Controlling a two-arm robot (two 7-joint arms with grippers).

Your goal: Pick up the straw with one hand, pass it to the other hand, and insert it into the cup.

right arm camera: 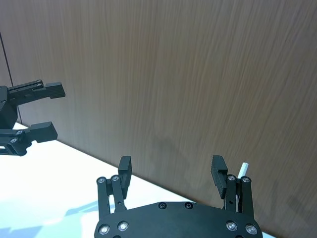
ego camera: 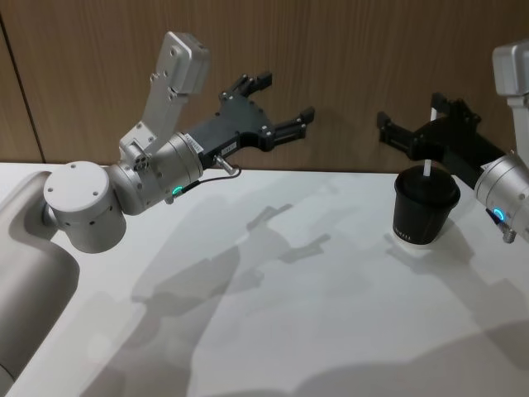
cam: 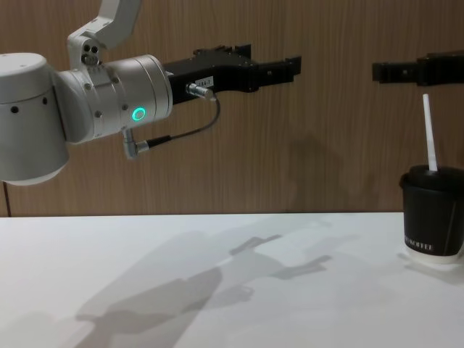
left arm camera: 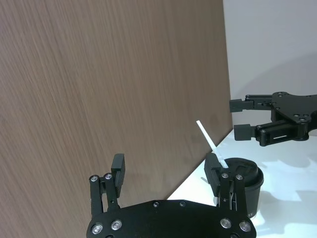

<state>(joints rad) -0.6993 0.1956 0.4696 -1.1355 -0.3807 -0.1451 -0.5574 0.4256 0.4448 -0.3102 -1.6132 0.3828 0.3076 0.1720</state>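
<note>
The black cup [ego camera: 424, 208] stands on the white table at the right, with the white straw [ego camera: 427, 169] upright in its lid. From the chest, the straw [cam: 429, 134] rises well above the cup [cam: 433, 217]. My left gripper [ego camera: 285, 97] hangs open and empty high over the table's back edge, left of the cup. My right gripper [ego camera: 384, 131] is open and empty too, raised just in front of the cup. In the left wrist view the cup [left arm camera: 245, 183] and the straw [left arm camera: 210, 141] lie beyond my left gripper [left arm camera: 166, 171].
A brown wooden wall [ego camera: 347, 50] runs close behind both grippers. The white table [ego camera: 289, 314] stretches bare from the cup toward the front and left, crossed by the arms' shadows. A dark cable [cam: 196, 130] loops under the left wrist.
</note>
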